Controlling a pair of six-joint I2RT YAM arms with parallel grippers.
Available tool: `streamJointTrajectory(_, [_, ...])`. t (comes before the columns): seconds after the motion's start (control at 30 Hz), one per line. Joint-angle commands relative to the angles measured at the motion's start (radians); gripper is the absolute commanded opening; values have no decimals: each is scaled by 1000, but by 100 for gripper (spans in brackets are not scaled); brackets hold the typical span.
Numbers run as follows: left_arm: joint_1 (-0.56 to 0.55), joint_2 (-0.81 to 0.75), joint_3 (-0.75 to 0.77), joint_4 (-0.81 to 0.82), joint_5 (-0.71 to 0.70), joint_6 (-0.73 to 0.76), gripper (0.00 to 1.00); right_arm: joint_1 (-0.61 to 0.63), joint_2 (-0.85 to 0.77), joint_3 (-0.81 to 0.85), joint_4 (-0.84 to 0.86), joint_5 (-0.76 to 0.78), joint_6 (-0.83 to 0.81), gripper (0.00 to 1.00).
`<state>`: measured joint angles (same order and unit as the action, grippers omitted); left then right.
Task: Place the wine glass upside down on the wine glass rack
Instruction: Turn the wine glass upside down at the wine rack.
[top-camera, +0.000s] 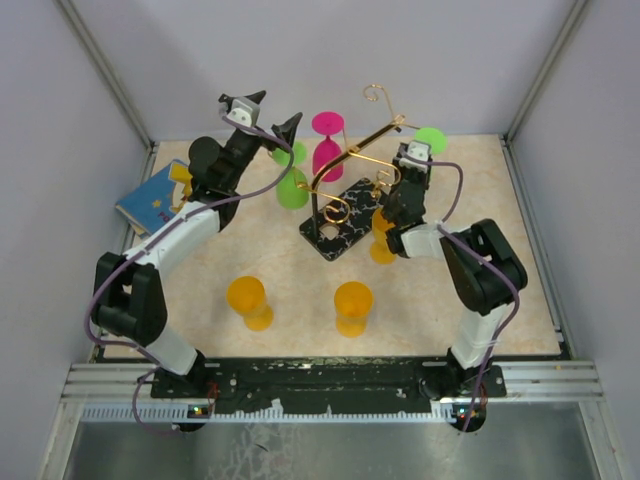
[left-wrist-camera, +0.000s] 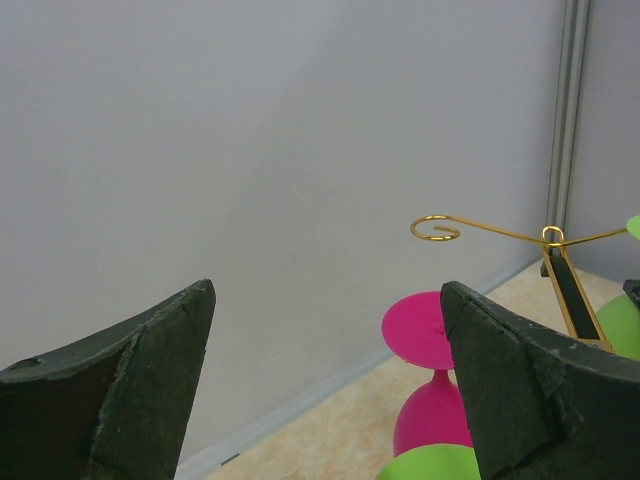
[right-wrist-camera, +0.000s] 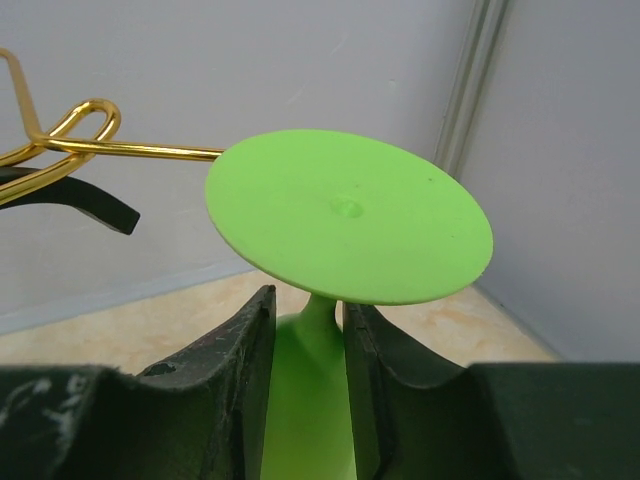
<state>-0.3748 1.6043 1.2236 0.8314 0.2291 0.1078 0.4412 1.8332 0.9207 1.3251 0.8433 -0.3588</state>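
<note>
The right end effector (right-wrist-camera: 308, 300) has its fingers a little parted around the stem of the green wine glass (right-wrist-camera: 350, 215); one finger lies close against the stem while a strip of gap shows at the other, so it flanks the stem and does not pinch it. The glass is upside down, its flat round foot on top and its bowl below between the fingers; it sits at the end of the wine glass rack (top-camera: 365, 143) on the right arm's side, where a gold wire arm runs up to the foot's edge and passes out of sight behind it (whether the foot rests on the wire I cannot tell).

The left end effector (top-camera: 272, 112) is spread wide and holds nothing; it hangs high on the left arm's side of the rack, pointing at the back wall, with one curled gold spiral (left-wrist-camera: 437, 228) of the rack in its wrist view.

The rack's black veined base (top-camera: 345, 225) stands on the beige desk (top-camera: 500, 260). A pink glass (top-camera: 327, 145) is upside down just behind the rack; a second green glass (top-camera: 292, 185) is close on the left arm's side of the rack; an orange glass (top-camera: 382, 235) sits just beside the base under the right arm; two more orange glasses (top-camera: 247, 300) (top-camera: 352, 305) stand well in front of the rack, towards the arm bases; a blue book (top-camera: 155, 198) lies far off on the left arm's side of the rack.
</note>
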Motion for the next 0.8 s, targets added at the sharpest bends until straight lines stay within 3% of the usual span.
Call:
streamJointTrajectory(0.0, [4, -32, -12, 39, 3, -17, 99, 39, -68, -33, -61, -18, 26, 32])
streamJointTrajectory(0.77, [4, -25, -13, 48, 18, -31, 99, 39, -166, -112, -105, 105, 6, 34])
